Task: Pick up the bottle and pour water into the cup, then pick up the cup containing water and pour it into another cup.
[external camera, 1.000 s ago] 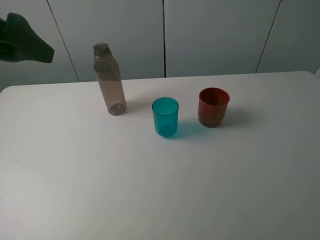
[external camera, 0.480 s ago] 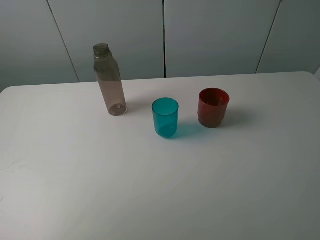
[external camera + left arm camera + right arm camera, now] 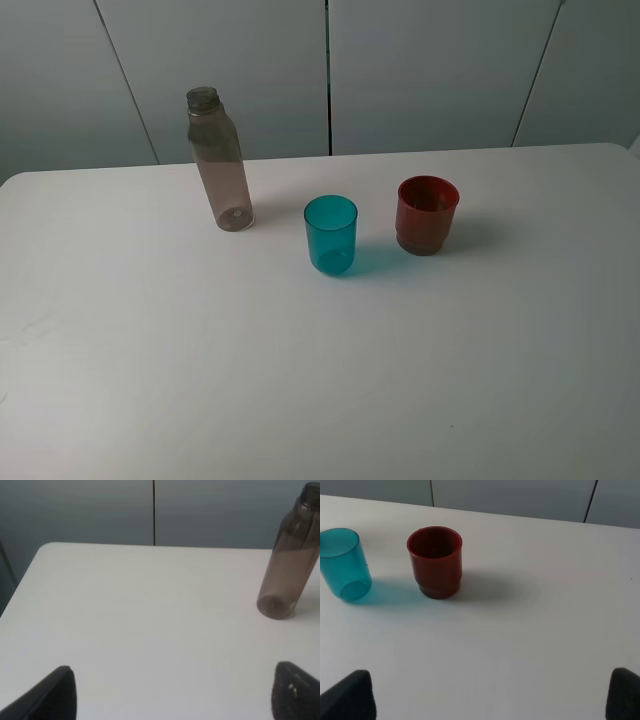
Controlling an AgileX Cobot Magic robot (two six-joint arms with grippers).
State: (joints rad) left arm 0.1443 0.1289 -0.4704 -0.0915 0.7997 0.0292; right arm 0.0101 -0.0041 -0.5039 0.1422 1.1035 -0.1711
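On the white table (image 3: 150, 380) stand the bottle (image 3: 218, 165) far left, teal cup (image 3: 331, 235) middle, red cup (image 3: 427, 214) right; both grippers (image 3: 172, 692) (image 3: 490, 695) spread wide, empty.

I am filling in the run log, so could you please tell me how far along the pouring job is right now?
The job looks done. The bottle, the teal cup and the red cup all stand upright and apart on the table. Nothing is in hand: the left gripper and right gripper are open and empty. No pour remains.
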